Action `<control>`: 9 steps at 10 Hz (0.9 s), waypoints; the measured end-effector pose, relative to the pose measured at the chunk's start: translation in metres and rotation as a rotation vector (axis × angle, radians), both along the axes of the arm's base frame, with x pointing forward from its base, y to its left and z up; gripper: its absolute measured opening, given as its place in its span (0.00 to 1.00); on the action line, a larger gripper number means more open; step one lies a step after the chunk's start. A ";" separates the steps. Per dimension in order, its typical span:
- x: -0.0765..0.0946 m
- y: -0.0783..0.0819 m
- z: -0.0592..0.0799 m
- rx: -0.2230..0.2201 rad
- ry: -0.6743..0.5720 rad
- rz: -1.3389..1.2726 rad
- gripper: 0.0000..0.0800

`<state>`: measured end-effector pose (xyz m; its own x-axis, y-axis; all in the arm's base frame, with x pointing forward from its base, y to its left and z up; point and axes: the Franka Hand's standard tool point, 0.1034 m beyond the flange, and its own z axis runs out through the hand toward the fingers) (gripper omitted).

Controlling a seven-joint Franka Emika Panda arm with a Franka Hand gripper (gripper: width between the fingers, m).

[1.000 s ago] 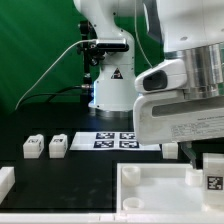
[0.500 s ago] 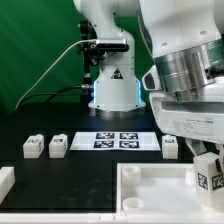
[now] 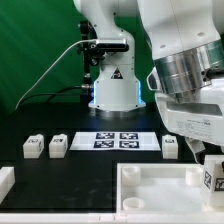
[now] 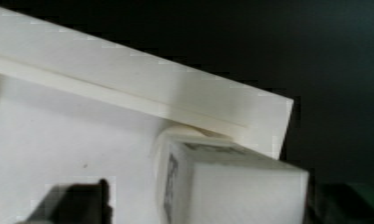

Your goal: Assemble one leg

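Arm bent low over the white panel (image 3: 150, 186), on the exterior view's right.
Its wrist points steeply down; the tool (image 3: 205, 160) is open by the leg (image 3: 213, 178), which stands upright at the panel's corner, other legs lying beyond the panel.

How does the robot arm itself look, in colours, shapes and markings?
The arm has glossy white rounded shells with a silver-grey ring at one joint. Its end effector is a white box with faint grey lettering and dark fingers.
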<state>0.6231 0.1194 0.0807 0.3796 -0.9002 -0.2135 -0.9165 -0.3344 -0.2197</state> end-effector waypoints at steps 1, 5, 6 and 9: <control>-0.003 0.001 -0.003 -0.017 -0.011 0.113 0.77; -0.001 0.002 -0.003 -0.123 -0.126 0.726 0.81; -0.001 0.002 -0.004 -0.129 -0.142 0.790 0.81; -0.002 0.007 -0.007 -0.224 -0.192 1.134 0.81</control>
